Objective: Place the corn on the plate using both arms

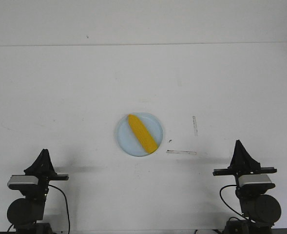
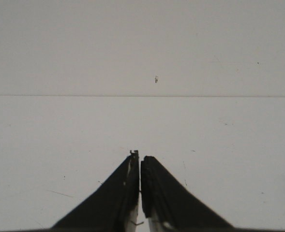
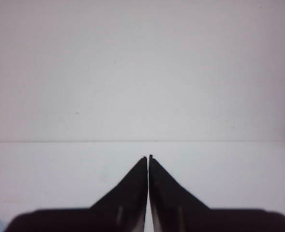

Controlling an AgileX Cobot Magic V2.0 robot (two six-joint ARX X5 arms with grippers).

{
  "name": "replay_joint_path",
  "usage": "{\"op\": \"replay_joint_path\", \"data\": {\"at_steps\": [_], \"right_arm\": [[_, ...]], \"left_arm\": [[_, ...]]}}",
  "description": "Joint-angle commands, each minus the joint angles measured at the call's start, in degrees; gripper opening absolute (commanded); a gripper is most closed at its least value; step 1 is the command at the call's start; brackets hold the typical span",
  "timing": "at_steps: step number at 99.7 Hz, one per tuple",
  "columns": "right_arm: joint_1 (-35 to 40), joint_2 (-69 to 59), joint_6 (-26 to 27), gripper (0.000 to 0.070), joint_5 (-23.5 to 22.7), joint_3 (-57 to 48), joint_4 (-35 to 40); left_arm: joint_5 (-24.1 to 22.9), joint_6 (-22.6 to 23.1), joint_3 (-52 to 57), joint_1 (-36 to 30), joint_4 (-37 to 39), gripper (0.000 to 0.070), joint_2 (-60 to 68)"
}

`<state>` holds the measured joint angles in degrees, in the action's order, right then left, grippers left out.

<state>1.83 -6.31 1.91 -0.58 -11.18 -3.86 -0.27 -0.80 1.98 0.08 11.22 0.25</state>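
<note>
No readable labels. Left tool parked at near edge, right tool still moving, both closed, holding nothing. White tabletop (image 1: 60, 87), tape marks (image 1: 182, 152) right of plate (image 1: 125, 137). Corn (image 1: 142, 132) lies diagonally in plate, mid-table. White wall behind.

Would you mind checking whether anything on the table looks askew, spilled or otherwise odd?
Nothing stands out. The corn lies diagonally within the plate, and both the left gripper and right gripper are shut and clear of it.
</note>
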Motion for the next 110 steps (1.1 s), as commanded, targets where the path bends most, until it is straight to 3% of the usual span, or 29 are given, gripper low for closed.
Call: {"op": "replay_joint_path", "data": {"at_steps": [1,35,110], "right_arm": [[0.0,1.6,0.0,0.0002,0.1,1.6,-0.8],[0.1,6.3,0.0,0.0002,0.6,10.5,-2.9],[0.1,6.3,-0.1,0.0001,0.6,10.4,-0.4]], "left_arm": [[0.0,0.1,-1.2,0.0,0.8,0.0001,-0.1],[0.0,0.1,-1.2,0.0,0.8,0.0001,-0.1],[0.0,0.1,-1.2,0.0,0.8,0.0001,-0.1]]}}
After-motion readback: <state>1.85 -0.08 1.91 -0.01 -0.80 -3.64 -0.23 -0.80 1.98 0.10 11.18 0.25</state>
